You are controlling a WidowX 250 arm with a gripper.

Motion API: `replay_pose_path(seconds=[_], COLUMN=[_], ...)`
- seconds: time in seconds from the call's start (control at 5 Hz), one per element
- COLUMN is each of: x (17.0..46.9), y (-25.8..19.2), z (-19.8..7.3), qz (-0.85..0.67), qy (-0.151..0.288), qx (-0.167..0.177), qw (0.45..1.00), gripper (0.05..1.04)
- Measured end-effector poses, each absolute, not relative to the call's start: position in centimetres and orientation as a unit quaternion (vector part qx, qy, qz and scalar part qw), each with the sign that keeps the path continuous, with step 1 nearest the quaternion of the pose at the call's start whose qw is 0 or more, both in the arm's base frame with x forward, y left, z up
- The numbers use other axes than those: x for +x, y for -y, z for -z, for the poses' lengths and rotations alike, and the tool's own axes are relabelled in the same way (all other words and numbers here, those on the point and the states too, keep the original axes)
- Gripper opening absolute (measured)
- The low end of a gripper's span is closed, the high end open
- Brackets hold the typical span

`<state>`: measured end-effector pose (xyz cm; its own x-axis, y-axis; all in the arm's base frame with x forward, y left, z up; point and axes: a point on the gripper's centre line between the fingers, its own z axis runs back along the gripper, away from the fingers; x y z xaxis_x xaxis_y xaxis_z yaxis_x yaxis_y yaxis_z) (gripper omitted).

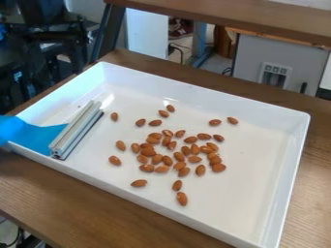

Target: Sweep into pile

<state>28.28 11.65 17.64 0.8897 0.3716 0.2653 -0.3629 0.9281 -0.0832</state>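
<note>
Brown almonds (167,141) lie in a loose cluster around the middle of the white tray (207,98), some touching or overlapping, with a few scattered singly toward the back, the near side and the left. Left of them, apart from the cluster, a ridged metal bar (76,130) sits at a slant inside the tray, joined to a blue piece (36,136) that reaches across the left wall, and whether the end effector is open or holding anything I cannot tell. The tray rests on a wooden tabletop (71,198), with a grey cabinet (249,63) beyond.
</note>
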Motion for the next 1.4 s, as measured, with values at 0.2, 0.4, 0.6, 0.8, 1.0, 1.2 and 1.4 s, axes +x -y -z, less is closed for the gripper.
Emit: replay_pose_path(seconds=[0.2, 0.4, 0.6, 0.8, 1.0, 1.2, 1.4], x=[28.3, 29.4, 30.1, 30.4, 30.6, 30.3, 30.0], y=[-11.7, -12.7, -13.4, -13.8, -14.0, -13.4, -13.0], z=[-16.9, -15.1, -14.2, -12.6, -10.9, -9.2, -8.3], qz=[-0.191, -0.202, -0.192, -0.178, -0.162, -0.143, -0.131], qy=[0.129, 0.126, 0.142, 0.149, 0.144, 0.13, 0.128], qx=[-0.018, -0.004, 0.013, 0.024, 0.029, 0.025, 0.024], qw=[0.973, 0.971, 0.971, 0.972, 0.976, 0.981, 0.983], gripper=[0.999, 0.999, 0.999, 0.999, 0.999, 0.999, 0.999])
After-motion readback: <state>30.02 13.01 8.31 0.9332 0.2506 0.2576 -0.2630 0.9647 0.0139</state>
